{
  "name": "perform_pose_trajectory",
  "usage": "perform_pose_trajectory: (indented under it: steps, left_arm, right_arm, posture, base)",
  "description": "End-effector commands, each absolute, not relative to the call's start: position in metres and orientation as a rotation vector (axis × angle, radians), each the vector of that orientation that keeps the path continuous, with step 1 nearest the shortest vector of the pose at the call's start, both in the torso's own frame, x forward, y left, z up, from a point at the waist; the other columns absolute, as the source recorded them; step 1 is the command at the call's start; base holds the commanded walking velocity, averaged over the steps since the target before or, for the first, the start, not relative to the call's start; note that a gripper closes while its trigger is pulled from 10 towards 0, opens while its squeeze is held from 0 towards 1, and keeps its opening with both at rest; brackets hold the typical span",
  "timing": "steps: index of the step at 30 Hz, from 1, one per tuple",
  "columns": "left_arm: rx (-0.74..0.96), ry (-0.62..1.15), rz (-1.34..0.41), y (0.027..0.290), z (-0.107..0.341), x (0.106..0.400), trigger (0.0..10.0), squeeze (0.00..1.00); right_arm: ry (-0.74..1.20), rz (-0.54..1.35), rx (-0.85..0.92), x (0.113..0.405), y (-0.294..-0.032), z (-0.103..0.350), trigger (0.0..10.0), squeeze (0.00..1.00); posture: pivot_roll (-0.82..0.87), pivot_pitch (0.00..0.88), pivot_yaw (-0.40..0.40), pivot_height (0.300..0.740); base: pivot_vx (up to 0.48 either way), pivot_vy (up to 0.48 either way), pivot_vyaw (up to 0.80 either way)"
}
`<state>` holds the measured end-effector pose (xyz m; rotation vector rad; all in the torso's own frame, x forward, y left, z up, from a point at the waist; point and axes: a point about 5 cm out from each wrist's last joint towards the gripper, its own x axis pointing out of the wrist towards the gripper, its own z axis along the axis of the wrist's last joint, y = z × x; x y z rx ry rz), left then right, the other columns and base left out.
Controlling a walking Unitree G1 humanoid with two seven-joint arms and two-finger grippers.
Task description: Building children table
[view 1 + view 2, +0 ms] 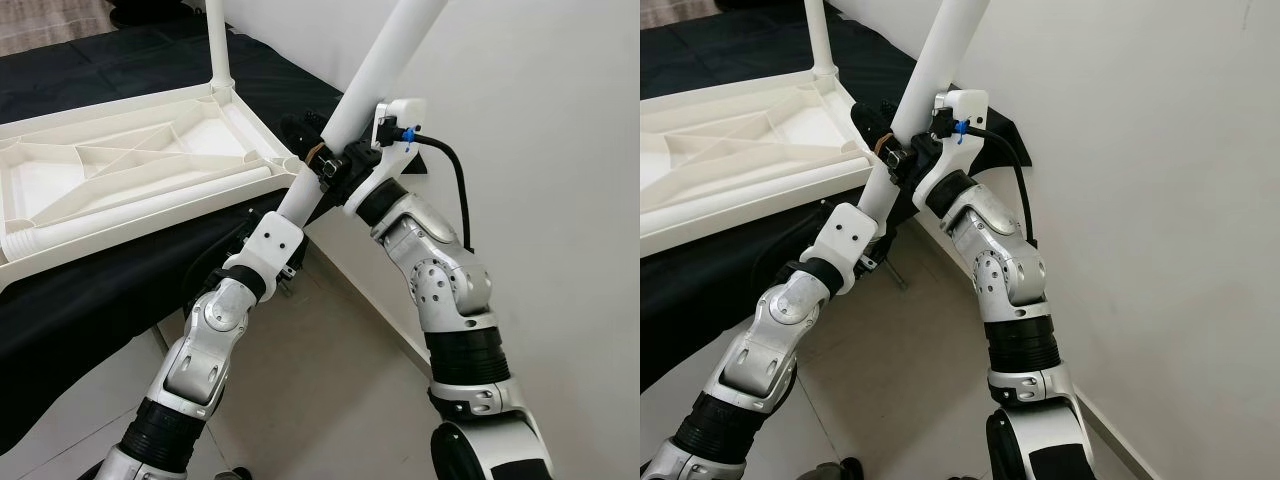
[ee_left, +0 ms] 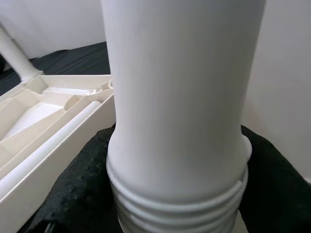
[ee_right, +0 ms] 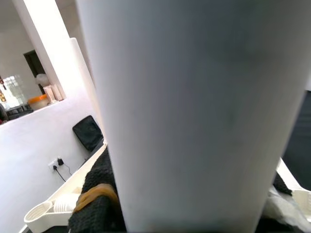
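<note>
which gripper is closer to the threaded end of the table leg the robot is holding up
Left. The left gripper clasps the table leg low down, just above its threaded end. The right gripper holds the same leg higher up, farther from the threads.

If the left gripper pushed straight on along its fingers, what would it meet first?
The white table leg fills the left gripper's line already, held against it. Beyond that, probably the upturned tabletop's corner, though depth is unclear.

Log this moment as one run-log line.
left gripper: holds table leg | right gripper: holds same leg | tabletop: upside down, one leg fitted
</note>
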<state>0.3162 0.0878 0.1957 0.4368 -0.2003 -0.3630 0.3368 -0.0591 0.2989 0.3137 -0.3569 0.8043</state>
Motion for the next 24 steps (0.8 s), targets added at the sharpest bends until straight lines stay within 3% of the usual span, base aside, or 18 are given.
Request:
perform_pose_trajectory:
  steps: [1,2,9,13,14,19,22,23,24]
  left_arm:
    - [0.435,-0.178,-0.429,0.079,0.187,0.309,10.0,0.6]
    - [0.428,-0.175,-0.421,0.081,0.186,0.308,10.0,1.0]
    - [0.447,-0.172,-0.404,0.09,0.182,0.308,10.0,1.0]
    - [0.516,-0.135,-0.342,0.108,0.173,0.311,10.0,1.0]
    - [0.538,-0.123,-0.317,0.116,0.17,0.311,10.0,0.0]
    - [0.562,-0.118,-0.195,0.144,0.17,0.31,10.0,0.0]
    - [0.557,-0.116,-0.186,0.146,0.17,0.309,10.0,0.0]
    - [0.47,-0.121,-0.185,0.142,0.171,0.299,10.0,0.0]
    - [0.47,-0.121,-0.185,0.142,0.171,0.299,10.0,0.0]
  right_arm:
    - [-0.378,0.816,0.296,0.335,-0.055,0.303,0.0,0.0]
    - [-0.38,0.815,0.301,0.335,-0.056,0.303,0.0,0.0]
    - [-0.395,0.813,0.323,0.335,-0.058,0.307,0.0,0.0]
    - [-0.43,0.791,0.335,0.337,-0.064,0.317,0.0,0.0]
    - [-0.44,0.778,0.335,0.339,-0.066,0.32,0.0,0.0]
    - [-0.465,0.677,0.282,0.347,-0.082,0.323,0.0,0.0]
    - [-0.464,0.651,0.279,0.348,-0.085,0.322,0.0,0.0]
    - [-0.42,0.496,0.216,0.357,-0.101,0.31,10.0,0.0]
    - [-0.42,0.496,0.216,0.357,-0.101,0.31,10.0,0.0]
  posture:
    - [0.06,0.159,-0.111,0.74]
    - [0.06,0.149,-0.111,0.74]
    - [0.06,0.147,-0.108,0.74]
    - [0.06,0.143,-0.108,0.74]
    - [0.06,0.141,-0.109,0.74]
    - [0.07,0.14,-0.109,0.74]
    - [0.07,0.14,-0.109,0.74]
    - [0.07,0.141,-0.108,0.74]
    - [0.07,0.141,-0.108,0.74]
  base:
    - [0.0,0.0,0.0]
    - [0.0,0.0,0.0]
    - [0.0,0.0,0.0]
    - [0.0,0.0,0.0]
    - [0.0,0.0,0.0]
    - [0.0,0.0,0.0]
    - [0.0,0.0,0.0]
    - [0.0,0.0,0.0]
    - [0.0,0.0,0.0]
